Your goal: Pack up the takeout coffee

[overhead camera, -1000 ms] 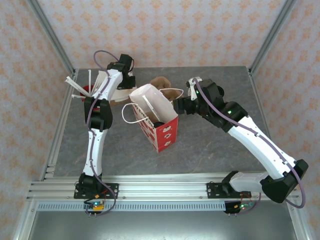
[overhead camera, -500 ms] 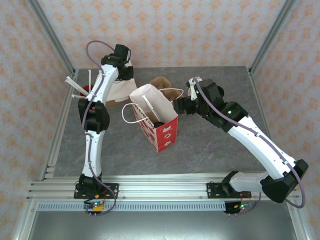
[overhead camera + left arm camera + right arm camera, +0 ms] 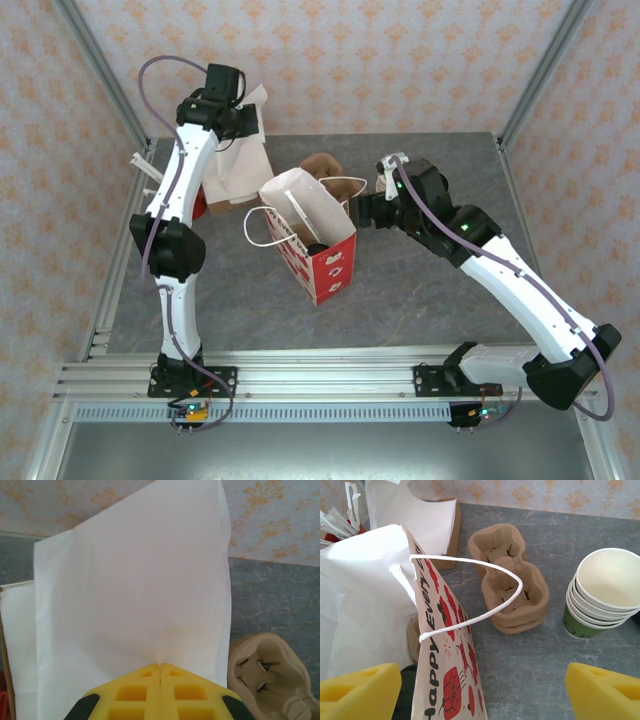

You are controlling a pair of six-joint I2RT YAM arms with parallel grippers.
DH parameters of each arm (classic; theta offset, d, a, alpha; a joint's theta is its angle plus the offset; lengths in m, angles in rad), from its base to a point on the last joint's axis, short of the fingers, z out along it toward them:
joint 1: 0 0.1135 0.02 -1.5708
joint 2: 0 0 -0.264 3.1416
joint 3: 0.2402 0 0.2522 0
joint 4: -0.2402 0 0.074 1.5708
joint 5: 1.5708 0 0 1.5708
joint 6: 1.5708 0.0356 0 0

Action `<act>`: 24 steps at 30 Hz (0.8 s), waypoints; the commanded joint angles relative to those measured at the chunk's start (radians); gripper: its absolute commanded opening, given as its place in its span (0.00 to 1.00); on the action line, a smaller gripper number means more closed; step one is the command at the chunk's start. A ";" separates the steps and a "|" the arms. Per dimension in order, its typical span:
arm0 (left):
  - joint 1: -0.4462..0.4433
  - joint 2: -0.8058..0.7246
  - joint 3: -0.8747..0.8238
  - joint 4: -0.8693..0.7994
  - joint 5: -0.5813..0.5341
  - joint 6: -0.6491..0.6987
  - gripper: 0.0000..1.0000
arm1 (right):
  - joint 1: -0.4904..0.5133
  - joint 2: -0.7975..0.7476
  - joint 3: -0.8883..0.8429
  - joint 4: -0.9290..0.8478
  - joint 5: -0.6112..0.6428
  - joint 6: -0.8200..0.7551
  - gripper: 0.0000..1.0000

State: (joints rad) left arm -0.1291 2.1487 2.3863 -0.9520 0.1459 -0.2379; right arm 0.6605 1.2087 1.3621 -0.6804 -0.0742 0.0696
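Holding one sheet clear of the worktop is the present function of the left pincer point(image 3: 160, 667). Its yellow foam fingers are pressed together on the lower edge of a white square paper napkin point(image 3: 130, 580), which is raised above the far left corner of the grey stone-patterned worktop point(image 3: 430, 290). The lift is judged to separate this sheet from the supply beneath it before transfer.

The right pincer point(image 3: 482, 692) is spread wide and grips nothing. It is placed just beside the upper edge of the white paper carrier bag with red print point(image 3: 325, 265), near the bag's white cord handle point(image 3: 485, 565). This position is judged to steady the bag or to keep its mouth open for loading.

The takeout coffee point(image 3: 316, 247), a small paper cup with a black round lid, is located low inside the bag. A dark round shape, taken to be the lid, is seen through the open mouth; the cup's side cannot be made out. With the lid facing the mouth, the long axis is judged to be upright, lid uppermost. A slight tilt cannot be excluded.
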 commanded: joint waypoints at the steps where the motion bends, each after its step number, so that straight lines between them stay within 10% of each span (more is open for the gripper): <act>1: -0.022 0.071 0.007 -0.012 -0.012 -0.002 0.00 | 0.004 -0.017 0.007 0.005 0.023 0.013 0.86; 9: -0.026 0.180 0.006 -0.024 0.020 0.003 0.04 | 0.004 -0.014 0.006 -0.002 0.030 0.009 0.86; 14: -0.024 0.184 0.037 -0.059 0.029 0.018 0.25 | 0.004 -0.006 0.007 -0.004 0.025 0.008 0.86; 24: -0.017 -0.032 -0.280 0.025 -0.175 0.016 0.38 | 0.004 -0.018 -0.017 0.004 0.013 0.013 0.86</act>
State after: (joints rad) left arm -0.1562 2.2185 2.1921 -0.9630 0.0845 -0.2268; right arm 0.6605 1.2087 1.3605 -0.6807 -0.0711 0.0704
